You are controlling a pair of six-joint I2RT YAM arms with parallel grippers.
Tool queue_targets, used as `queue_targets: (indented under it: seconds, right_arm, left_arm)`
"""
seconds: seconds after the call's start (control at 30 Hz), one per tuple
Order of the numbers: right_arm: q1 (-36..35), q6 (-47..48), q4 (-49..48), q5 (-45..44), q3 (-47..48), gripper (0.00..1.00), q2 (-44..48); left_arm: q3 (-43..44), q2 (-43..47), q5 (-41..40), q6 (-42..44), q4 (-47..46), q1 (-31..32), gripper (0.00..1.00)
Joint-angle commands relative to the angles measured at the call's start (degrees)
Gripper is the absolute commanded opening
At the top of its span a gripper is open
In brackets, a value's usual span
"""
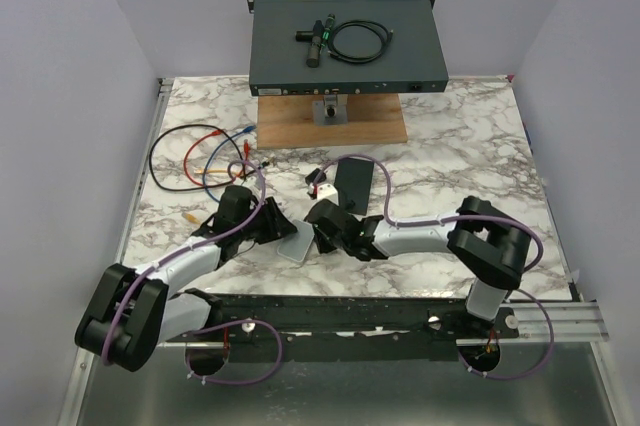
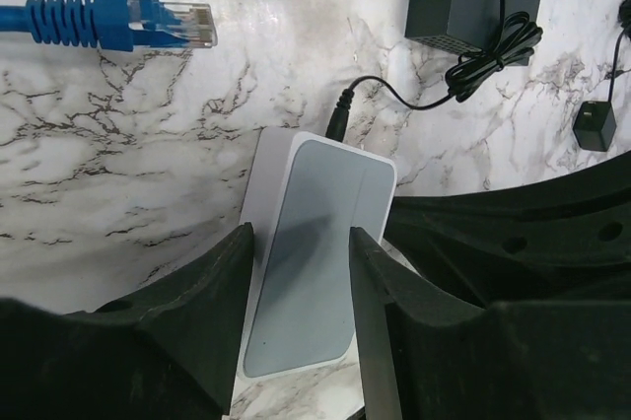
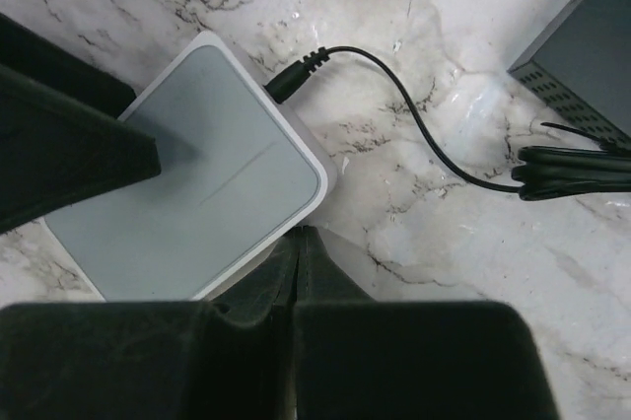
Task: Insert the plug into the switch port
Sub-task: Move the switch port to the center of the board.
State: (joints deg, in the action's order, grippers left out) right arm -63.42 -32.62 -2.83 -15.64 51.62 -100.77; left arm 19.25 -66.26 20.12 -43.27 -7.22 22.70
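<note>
The small white switch with a grey top [image 1: 297,243] lies flat on the marble table between my two grippers. A black cord is plugged into its far edge [image 2: 335,114]. My left gripper [image 2: 301,233] is open, with a finger over each long side of the switch [image 2: 315,243]. My right gripper [image 3: 299,235] is shut and empty, its tips against the switch's near corner [image 3: 187,193]. The blue cable's clear plug [image 2: 182,26] lies loose on the table, far left of the left gripper. In the top view both grippers [image 1: 275,228] [image 1: 322,231] flank the switch.
A black box [image 1: 352,184] with a bundled black cord [image 2: 493,45] lies just beyond the switch. Red, blue and black cables [image 1: 195,161] coil at the left. A large rack unit [image 1: 345,41] stands on a wooden board [image 1: 332,124] at the back.
</note>
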Motion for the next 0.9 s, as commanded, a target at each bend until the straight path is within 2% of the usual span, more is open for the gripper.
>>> queue_targets:
  seconds: [0.0,0.27,0.37,0.43,0.57,0.73,0.87]
  right_arm:
    - [-0.1,2.5,2.2,-3.4,3.7,0.01,-2.4]
    - [0.3,6.7,9.4,-6.5,5.7,0.01,0.8]
    - [0.4,9.2,13.6,-8.9,6.3,0.03,3.4]
    - [0.4,11.0,15.9,-10.1,6.8,0.11,5.4]
    - [0.4,14.8,19.5,-12.6,8.9,0.2,8.5]
    - [0.4,19.4,19.8,-12.7,13.8,0.52,9.3]
    - [0.5,22.2,19.2,-9.8,20.5,0.61,5.9]
  left_arm:
    - [-1.0,0.8,4.3,-2.0,-2.1,0.2,0.41]
    - [-0.1,4.7,1.9,-1.8,1.4,0.2,0.41]
    - [1.1,9.6,-2.2,-1.3,5.8,0.2,0.5]
    - [2.1,12.8,-5.2,-0.9,9.3,0.1,0.56]
    - [3.7,18.6,-10.3,-1.1,14.5,-0.2,0.69]
    - [6.3,26.3,-13.5,-2.0,20.4,-0.3,0.75]
    - [10.4,34.1,-17.2,-1.8,27.8,-0.4,0.88]
